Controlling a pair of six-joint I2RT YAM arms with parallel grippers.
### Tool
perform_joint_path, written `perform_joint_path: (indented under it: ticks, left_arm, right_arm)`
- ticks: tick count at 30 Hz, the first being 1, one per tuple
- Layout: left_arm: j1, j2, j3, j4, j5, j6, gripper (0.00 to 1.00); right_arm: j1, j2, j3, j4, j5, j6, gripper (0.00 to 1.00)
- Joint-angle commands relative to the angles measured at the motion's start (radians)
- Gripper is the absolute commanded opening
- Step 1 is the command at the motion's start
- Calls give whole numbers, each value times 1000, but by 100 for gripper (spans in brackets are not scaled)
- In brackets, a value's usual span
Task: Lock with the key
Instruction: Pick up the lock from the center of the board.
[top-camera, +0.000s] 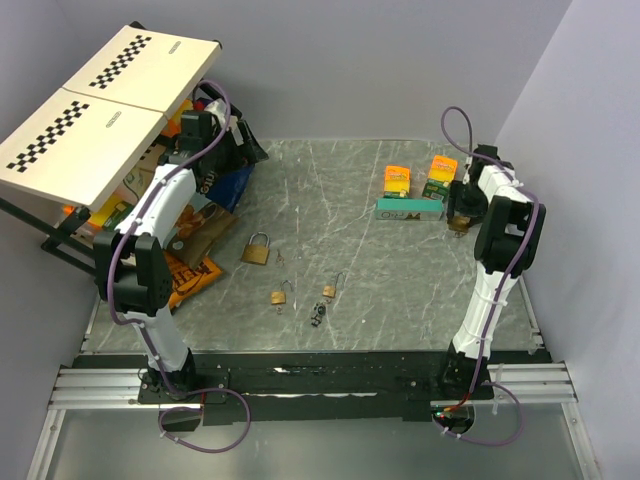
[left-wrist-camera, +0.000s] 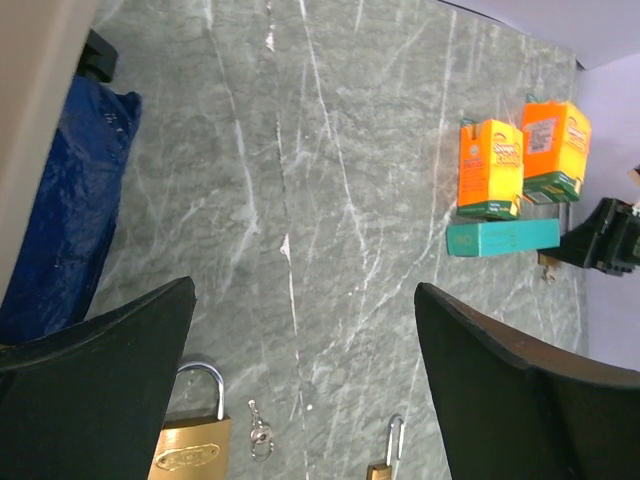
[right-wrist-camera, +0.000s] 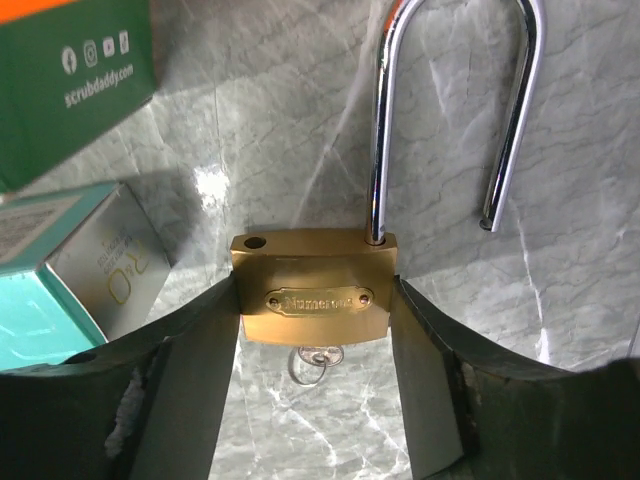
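Right wrist view: you can read "scrubdaddy.com" in white on the green face of the green-and-orange box (right-wrist-camera: 70, 85), with four small social-media icons above it. The silver side of the teal box (right-wrist-camera: 105, 270) carries a monogram that looks like "R&O"; uncertain. The brass padlock (right-wrist-camera: 313, 290) has an embossed oval nameplate, its lettering reading "Numerous". Top view: print on the orange bag (top-camera: 190, 278) and the small labels on the checkered white boards (top-camera: 110, 110) are illegible.

Top camera: above and behind the bases (top-camera: 175, 385), looking down on the whole table (top-camera: 400, 270). Left wrist: oblique, shares the boxes (left-wrist-camera: 490, 165). Right wrist: close on a padlock (right-wrist-camera: 312, 290).
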Motion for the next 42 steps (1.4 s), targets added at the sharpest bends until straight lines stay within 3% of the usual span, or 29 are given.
perform_joint_path:
  ticks: [1, 8, 12, 18, 26, 32, 33, 39, 42]
  left_arm:
    - [14, -14, -7, 28, 74, 12, 96]
    - [-58, -37, -27, -2, 85, 107, 96]
    - [-83, -34, -35, -28, 105, 133, 96]
    - [-139, -23, -24, -82, 83, 207, 96]
    - [-155, -32, -33, -74, 45, 234, 96]
    - [-156, -27, -6, -88, 98, 265, 96]
    - [-158, -27, -1, -90, 105, 279, 96]
    - [-161, -41, 14, -54, 117, 336, 96]
    - [-161, -82, -30, 24, 114, 357, 96]
  right_arm:
    - [-20, -37, -53, -49, -14, -27, 60]
    - [-43, -138, -217, 0, -72, -83, 59]
    - [-45, -174, -263, 18, -97, -103, 66]
    - [-45, -138, -220, -20, -77, -100, 72]
    - [-39, -89, -149, -72, -60, -89, 72]
    - [-37, -146, -175, -46, -100, -117, 45]
    - [-37, -166, -186, -37, -111, -143, 35]
    - [-37, -354, -278, 38, -150, -264, 0]
    - [-39, -433, -306, 29, -196, -312, 0]
